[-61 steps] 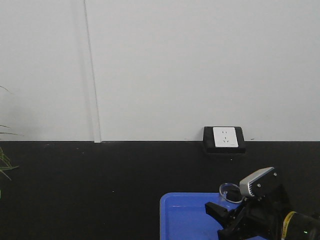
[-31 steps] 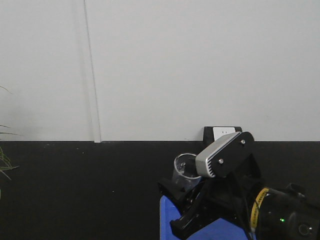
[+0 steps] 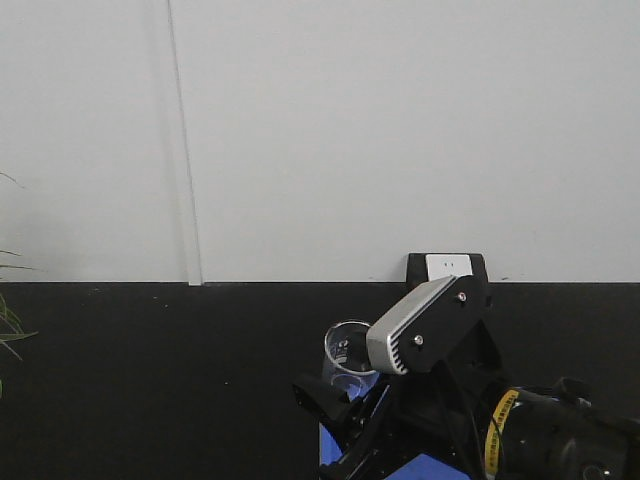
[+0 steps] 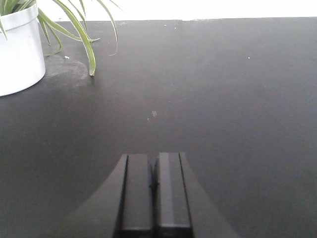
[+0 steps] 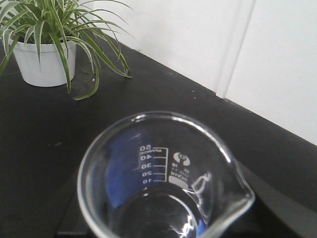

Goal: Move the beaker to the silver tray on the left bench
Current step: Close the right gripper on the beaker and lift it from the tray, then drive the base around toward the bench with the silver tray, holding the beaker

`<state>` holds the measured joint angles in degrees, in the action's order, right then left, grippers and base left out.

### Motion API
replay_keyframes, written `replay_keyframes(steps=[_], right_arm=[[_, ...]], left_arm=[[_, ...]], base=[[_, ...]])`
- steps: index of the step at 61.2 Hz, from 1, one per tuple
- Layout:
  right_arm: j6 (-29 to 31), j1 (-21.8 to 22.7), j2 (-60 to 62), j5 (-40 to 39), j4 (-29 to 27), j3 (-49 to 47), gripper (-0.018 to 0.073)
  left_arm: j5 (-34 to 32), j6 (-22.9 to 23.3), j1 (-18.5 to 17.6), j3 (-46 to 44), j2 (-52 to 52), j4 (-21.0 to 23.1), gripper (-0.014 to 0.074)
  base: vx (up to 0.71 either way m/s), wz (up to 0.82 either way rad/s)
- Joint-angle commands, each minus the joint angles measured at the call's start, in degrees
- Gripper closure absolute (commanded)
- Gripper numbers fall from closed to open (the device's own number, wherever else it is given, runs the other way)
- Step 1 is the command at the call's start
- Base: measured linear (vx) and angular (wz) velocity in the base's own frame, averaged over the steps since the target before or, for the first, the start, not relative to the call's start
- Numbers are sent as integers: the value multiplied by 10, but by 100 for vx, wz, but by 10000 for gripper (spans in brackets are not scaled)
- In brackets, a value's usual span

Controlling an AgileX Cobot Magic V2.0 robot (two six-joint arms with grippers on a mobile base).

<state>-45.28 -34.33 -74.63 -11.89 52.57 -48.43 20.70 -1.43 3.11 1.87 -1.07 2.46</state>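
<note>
My right gripper is shut on the clear glass beaker and holds it upright in the air, above the left edge of the blue tray. In the right wrist view the beaker fills the lower frame between my dark fingers, with its printed scale and spout showing. It looks empty. My left gripper is shut and empty, low over the matte black bench. The silver tray is out of view.
A white pot with a green striped plant stands on the black bench to the left, also in the left wrist view. A wall socket sits at the bench's back edge against the white wall.
My right arm has risen from the blue tray with the beaker and moved left, so the beaker now hangs higher and over the tray's left edge.
</note>
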Motion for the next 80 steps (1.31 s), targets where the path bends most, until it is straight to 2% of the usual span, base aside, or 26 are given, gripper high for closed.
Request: replay_keyframes(steps=[1,80], right_arm=[[-1,0,18,-26,-7,-21,573],[-1,0,18,-26,-7,-21,573]], left_arm=[[-45,0,0,11,-4,4,595],[-45,0,0,11,-4,4,595]], base=[[0,0],[-1,0]])
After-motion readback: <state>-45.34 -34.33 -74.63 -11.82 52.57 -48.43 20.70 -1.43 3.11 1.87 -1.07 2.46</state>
